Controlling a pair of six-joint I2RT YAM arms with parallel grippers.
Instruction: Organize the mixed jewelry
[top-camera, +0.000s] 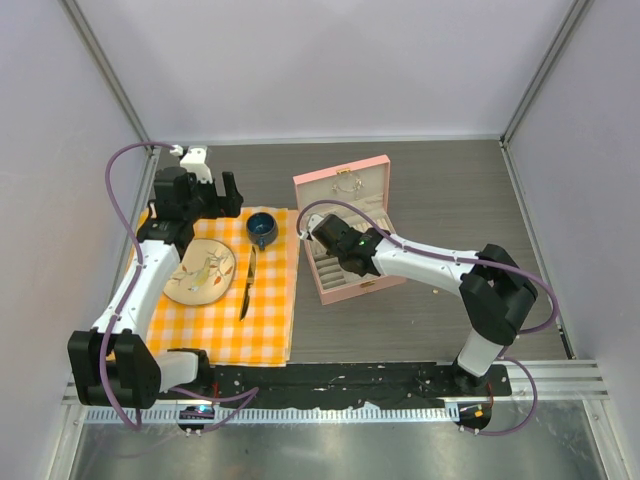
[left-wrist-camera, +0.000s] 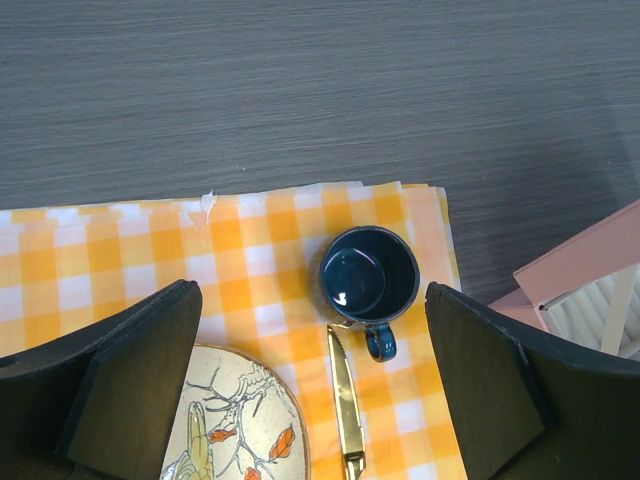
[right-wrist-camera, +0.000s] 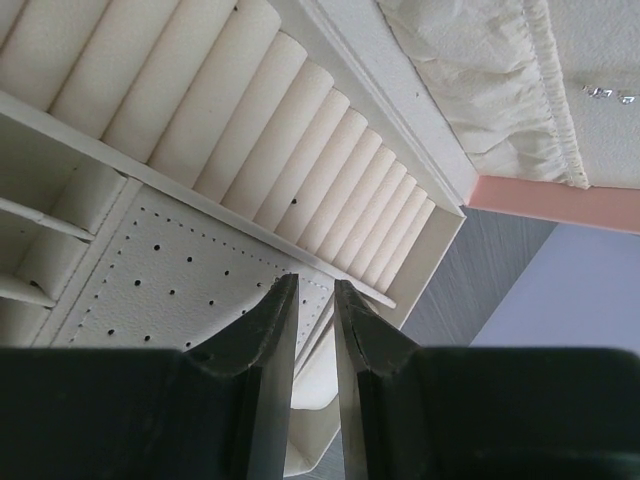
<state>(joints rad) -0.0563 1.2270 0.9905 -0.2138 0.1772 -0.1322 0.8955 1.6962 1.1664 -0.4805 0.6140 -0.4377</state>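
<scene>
So, top view: left end effector (top-camera: 203, 190) gapes wide, left of the pink box (top-camera: 340, 168); right end effector (top-camera: 318, 228) hangs over it. Left wrist: a cup (left-wrist-camera: 368, 277) beside the box. Right wrist: narrow fingers (right-wrist-camera: 268, 330), grip unclear; mixed jewelry (right-wrist-camera: 600, 93) specks on the box's lid. Sorting looks unfinished.

L end effector (left-wrist-camera: 312, 330) wide open; blue cup (left-wrist-camera: 368, 280) on checked cloth (left-wrist-camera: 100, 250), gold knife (left-wrist-camera: 346, 400) just below, plate (left-wrist-camera: 240, 420) btm-left.

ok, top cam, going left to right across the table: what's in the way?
plate → knife → pink jewelry box. The blue cup is left out because it overlaps the knife's span.
</scene>
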